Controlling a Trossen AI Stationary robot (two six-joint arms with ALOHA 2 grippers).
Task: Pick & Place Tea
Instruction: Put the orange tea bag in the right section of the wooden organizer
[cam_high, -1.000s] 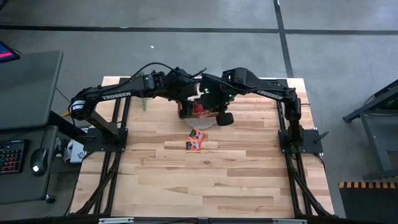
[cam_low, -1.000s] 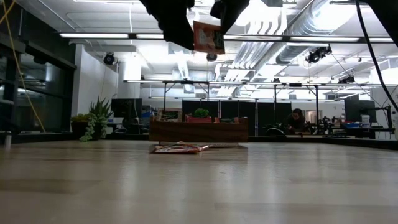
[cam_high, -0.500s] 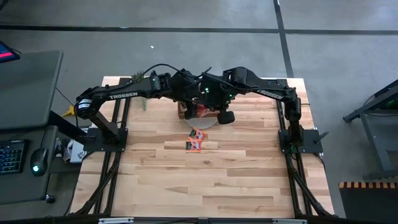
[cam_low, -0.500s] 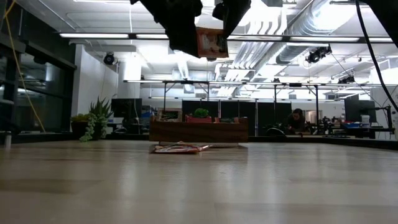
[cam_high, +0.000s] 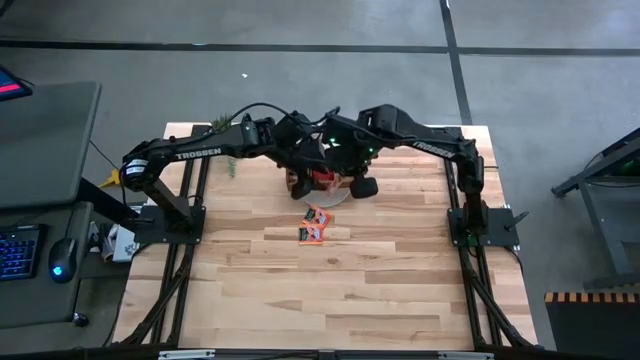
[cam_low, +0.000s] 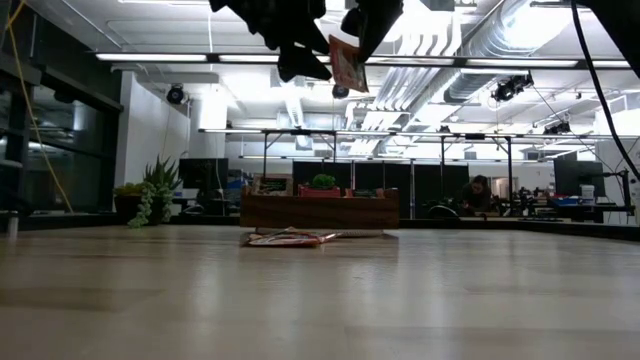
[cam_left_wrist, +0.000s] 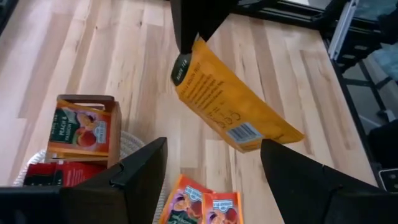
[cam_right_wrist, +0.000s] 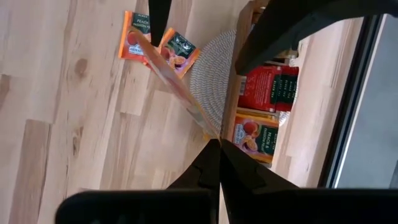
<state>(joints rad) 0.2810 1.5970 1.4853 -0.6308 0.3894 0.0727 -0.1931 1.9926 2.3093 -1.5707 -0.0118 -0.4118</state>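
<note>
Tilting sachet (cam_low: 347, 62), left hand (cam_left_wrist: 211, 168) nearer

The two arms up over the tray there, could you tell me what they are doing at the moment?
The right gripper is shut on an orange tea sachet, holding it in the air above the wooden tray. The left gripper is open beside that sachet, not gripping it. Two more sachets lie on the table near the tray.
</note>
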